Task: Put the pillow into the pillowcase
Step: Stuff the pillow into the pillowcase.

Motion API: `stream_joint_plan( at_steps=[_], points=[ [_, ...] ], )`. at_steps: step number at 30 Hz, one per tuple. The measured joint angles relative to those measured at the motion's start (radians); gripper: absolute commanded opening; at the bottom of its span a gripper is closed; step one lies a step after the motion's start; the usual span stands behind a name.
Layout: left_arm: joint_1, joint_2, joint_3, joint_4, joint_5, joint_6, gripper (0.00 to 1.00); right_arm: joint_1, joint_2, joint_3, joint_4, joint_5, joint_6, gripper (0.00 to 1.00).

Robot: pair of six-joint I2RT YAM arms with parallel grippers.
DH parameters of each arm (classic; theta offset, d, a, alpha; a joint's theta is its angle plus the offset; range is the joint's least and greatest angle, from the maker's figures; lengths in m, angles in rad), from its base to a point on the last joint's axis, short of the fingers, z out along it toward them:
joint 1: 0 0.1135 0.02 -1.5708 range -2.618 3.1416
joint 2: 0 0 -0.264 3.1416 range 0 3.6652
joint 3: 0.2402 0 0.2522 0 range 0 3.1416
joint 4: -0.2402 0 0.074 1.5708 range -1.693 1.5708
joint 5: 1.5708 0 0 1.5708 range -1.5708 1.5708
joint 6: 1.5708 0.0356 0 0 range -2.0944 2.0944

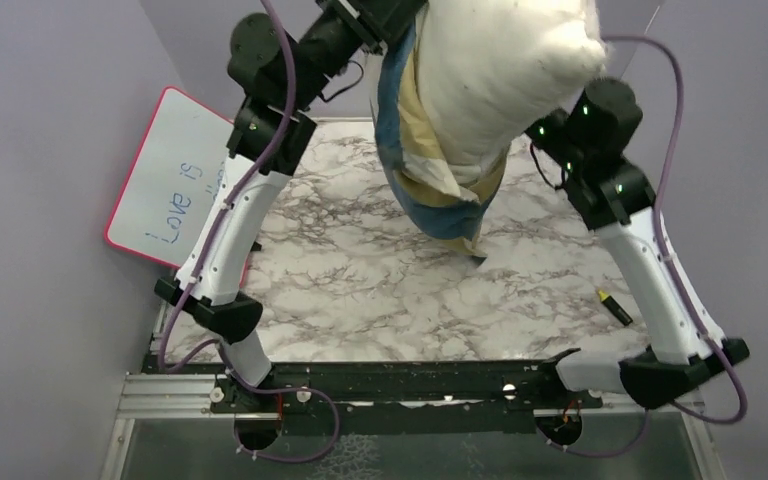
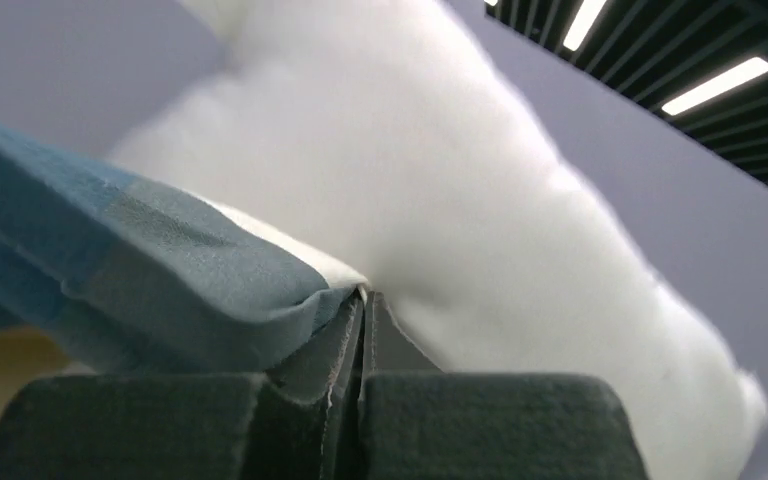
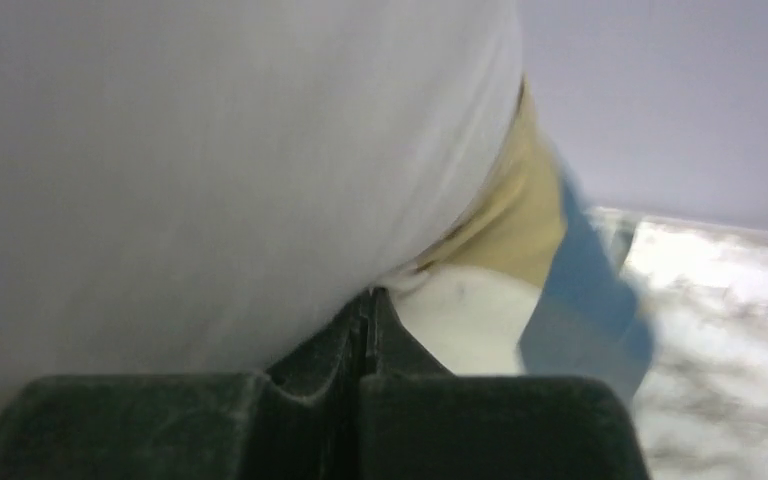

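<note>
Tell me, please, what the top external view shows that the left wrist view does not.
Only the top external view shows the marble table, the pink-rimmed whiteboard at its left side, the left arm, the right arm and the yellow marker lying beside it. Only the left wrist view shows the ceiling lights and the left hand shut on the blue edge of the pillowcase. Both show the white pillow held aloft, partly inside the pillowcase.
</note>
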Motion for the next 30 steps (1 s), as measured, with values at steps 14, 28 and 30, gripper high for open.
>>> stream_joint_plan(
  at_steps=[14, 28, 30],
  points=[
    [0.001, 0.059, 0.103, -0.058, -0.080, -0.056, 0.00, -0.024, -0.021, -0.172, 0.138, -0.029, 0.150, 0.00],
    [0.020, -0.003, 0.040, -0.267, -0.093, 0.058, 0.00, 0.044, 0.049, 0.221, -0.024, -0.119, 0.168, 0.00],
    [0.061, -0.032, 0.011, -0.302, -0.106, 0.122, 0.02, 0.035, -0.045, 0.069, 0.006, -0.115, 0.159, 0.00]
  ],
)
